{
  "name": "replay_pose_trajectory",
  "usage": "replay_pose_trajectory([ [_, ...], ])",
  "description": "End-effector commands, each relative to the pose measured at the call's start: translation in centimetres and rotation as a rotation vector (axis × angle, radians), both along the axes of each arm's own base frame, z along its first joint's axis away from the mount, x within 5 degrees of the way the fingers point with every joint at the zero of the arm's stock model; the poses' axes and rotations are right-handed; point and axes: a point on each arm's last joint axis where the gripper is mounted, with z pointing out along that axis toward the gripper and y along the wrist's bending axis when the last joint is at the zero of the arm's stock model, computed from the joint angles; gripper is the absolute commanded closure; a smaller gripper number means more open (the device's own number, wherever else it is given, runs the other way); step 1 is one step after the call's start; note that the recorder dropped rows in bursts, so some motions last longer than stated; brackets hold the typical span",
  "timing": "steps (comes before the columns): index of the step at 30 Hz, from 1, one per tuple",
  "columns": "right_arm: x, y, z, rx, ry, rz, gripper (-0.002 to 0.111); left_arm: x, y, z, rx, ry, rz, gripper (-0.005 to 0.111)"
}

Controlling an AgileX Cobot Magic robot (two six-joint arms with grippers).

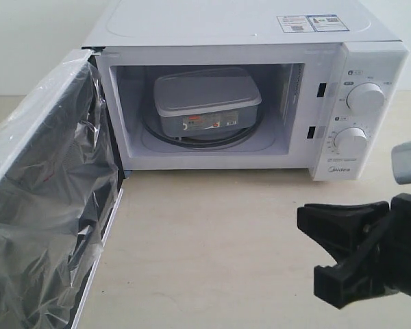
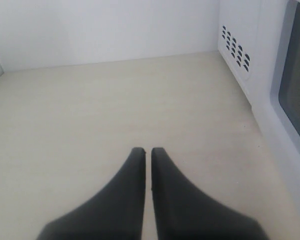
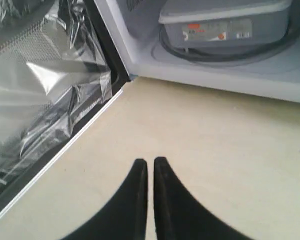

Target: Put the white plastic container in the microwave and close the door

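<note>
Flat translucent-white plastic container [image 1: 207,103] sits on turntable inside white boxy microwave [image 1: 370,62]. Film-wrapped white-framed door [image 1: 48,199] stands wide open. Left gripper [image 2: 147,150] and right gripper [image 3: 150,162] both pinched together, empty. You push door's outer face with left gripper, steadily, until it latches.

We see our right gripper [image 3: 150,162] pinched together, empty, above the table [image 3: 215,145]. The white plastic container [image 3: 225,22] sits on the microwave [image 3: 190,75] turntable [image 3: 225,54], with the film-wrapped door [image 3: 50,100] standing open.

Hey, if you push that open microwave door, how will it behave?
Probably swings as one rigid panel: the door has a solid white frame. Its loose crinkled film looks slick, so the right tool may slide or snag.
</note>
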Motion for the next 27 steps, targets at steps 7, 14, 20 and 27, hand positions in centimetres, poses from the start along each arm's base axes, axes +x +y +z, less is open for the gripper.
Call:
replay_pose_trajectory([
  [7, -1.26, -0.82, 0.15, -0.038, 0.035, 0.037, 0.108, 0.01, -0.06, -0.07, -0.01, -0.004, -0.008, 0.102],
  [14, -1.28, -0.83, 0.1, -0.045, 0.037, 0.04, 0.108, 0.01, -0.06, -0.07, -0.01, -0.004, -0.008, 0.102],
  [20, -1.24, -0.81, 0.17, -0.048, 0.021, 0.043, 0.108, 0.01, -0.06, -0.07, -0.01, -0.004, -0.008, 0.102],
  [27, -1.24, -0.81, 0.19, -0.051, 0.016, 0.045, 0.108, 0.01, -0.06, -0.07, -0.01, -0.004, -0.008, 0.102],
])
